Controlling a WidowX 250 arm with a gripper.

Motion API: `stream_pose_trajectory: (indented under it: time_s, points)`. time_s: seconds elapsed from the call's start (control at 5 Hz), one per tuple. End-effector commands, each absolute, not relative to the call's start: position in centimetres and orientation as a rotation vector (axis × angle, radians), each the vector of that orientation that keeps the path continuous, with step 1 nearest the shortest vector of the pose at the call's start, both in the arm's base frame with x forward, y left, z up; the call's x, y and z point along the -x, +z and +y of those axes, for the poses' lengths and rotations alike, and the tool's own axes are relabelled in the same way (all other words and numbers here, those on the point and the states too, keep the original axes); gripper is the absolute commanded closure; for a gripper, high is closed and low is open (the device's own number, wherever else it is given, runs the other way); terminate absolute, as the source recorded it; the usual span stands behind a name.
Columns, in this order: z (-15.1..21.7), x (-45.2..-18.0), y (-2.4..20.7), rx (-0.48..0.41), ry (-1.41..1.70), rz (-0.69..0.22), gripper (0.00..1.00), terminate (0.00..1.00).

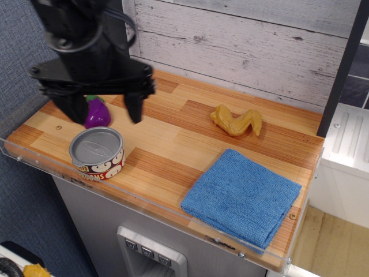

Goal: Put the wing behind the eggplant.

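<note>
This looks like a toy kitchen set up as a test bench for a robot. The wooden counter (173, 144) is a striped butcher-block top, edged at its near and right sides with a clear plastic lip, and behind it stands a wall of whitewashed planks (242, 40). Below the near edge sits a grey cabinet front with a small button panel (149, 253), like a play appliance. Props on the counter are kitchen goods: a silver-topped can (97, 153) at the near left, a folded blue cloth (242, 197) at the near right. To the far right stands a white ribbed unit (349, 144), with pale wood flooring (334, 242) beneath it.
</note>
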State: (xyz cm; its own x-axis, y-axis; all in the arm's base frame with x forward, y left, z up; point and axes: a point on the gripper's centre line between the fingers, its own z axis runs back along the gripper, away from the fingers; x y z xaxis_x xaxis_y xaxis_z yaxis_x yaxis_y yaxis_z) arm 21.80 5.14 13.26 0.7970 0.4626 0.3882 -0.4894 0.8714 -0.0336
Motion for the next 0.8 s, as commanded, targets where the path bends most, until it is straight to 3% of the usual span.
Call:
stream_pose_trajectory:
  time_s: [0.0,0.2,0.6]
  points:
    - [2.9,-26.7,13.1,-0.003,0.738,-0.471,0.0,0.0]
    - [1.7,-30.7,11.7,0.047,0.812,-0.446,0.0,0.0]
    - [0.8,-35.8,8.9,0.129,0.919,-0.382,0.0,0.0]
